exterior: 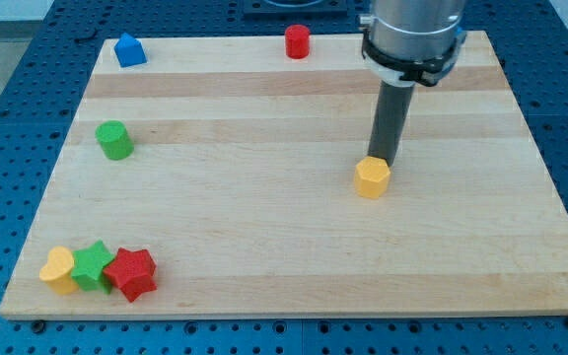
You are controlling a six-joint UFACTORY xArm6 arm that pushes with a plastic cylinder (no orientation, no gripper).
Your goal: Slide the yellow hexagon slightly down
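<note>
The yellow hexagon (372,177) sits right of the board's middle. My tip (382,160) stands just above it in the view, at its upper right edge, touching or nearly touching it. The dark rod rises from there to the arm's grey body at the view's top.
A blue block (129,49) is at the top left and a red cylinder (297,41) at the top middle. A green cylinder (114,140) is at the left. A yellow heart (58,269), green star (93,264) and red star (131,273) cluster at the bottom left. The wooden board (264,227) lies on blue pegboard.
</note>
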